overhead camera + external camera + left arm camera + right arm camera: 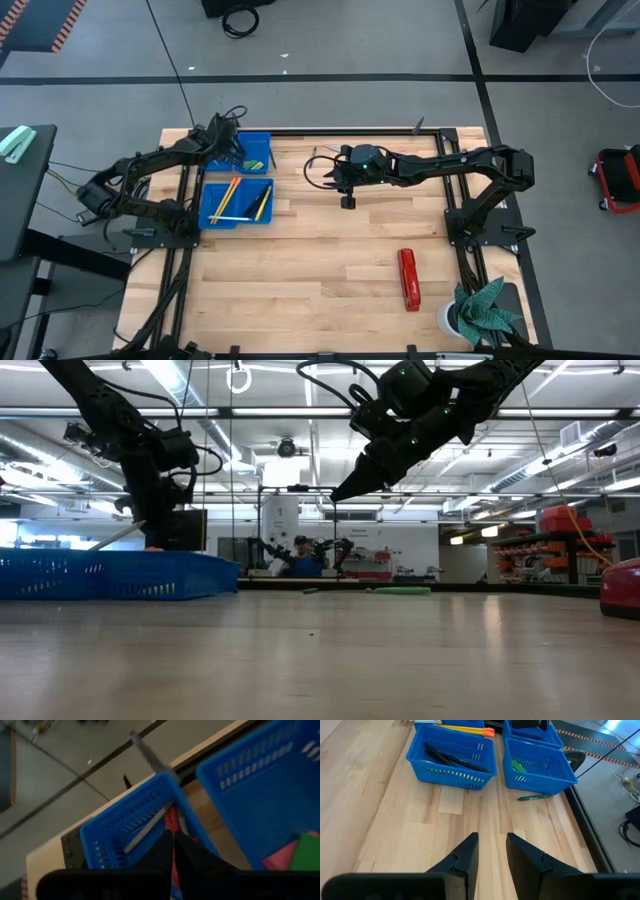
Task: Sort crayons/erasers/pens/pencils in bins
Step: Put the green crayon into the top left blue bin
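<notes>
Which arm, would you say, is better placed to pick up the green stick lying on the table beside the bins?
The right. Its open, empty tool points toward the green stick; the left tool is down at a bin.

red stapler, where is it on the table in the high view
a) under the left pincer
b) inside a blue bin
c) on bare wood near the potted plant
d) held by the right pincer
c: the red stapler lies on bare wood by the potted plant, far from the bins; the right pincer is open and empty.
</notes>
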Motion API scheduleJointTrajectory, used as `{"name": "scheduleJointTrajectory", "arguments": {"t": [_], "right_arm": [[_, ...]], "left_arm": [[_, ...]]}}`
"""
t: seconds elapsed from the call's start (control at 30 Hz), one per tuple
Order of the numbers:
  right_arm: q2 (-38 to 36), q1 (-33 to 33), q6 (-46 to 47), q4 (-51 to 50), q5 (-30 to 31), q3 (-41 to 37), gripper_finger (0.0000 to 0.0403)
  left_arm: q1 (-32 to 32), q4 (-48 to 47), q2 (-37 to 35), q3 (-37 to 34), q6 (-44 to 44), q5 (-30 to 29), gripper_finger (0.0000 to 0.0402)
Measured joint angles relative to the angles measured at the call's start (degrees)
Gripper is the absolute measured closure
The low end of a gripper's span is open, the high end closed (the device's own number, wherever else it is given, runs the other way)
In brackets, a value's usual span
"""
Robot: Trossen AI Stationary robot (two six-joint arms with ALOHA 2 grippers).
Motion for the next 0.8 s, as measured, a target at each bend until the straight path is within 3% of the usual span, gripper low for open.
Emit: {"name": "scheduleJointTrajectory", "arguments": {"t": [0.13, 0.27, 0.6, 0.8], "right_arm": [[0.99, 0.0, -4.38, 1.3, 0.29, 0.01, 0.0297], [3.47, -0.23, -16.11, 0.59, 7.11, 2.51, 0.0297], [20.85, -4.13, -29.79, -19.48, 8.94, 27.84, 0.0297], [28.84, -7.69, -42.64, -22.46, 9.31, 35.47, 0.0297]], "left_arm": [[-2.74, 0.72, -3.1, 0.0, 2.28, 2.26, 0.0369], [-6.6, 2.3, -8.58, -0.02, 4.31, 6.78, 0.0368], [-13.77, 2.68, -20.13, 0.02, 3.52, 8.49, 0.0377], [-14.36, 1.42, -20.85, -0.02, 3.5, 8.48, 0.0367]]}}
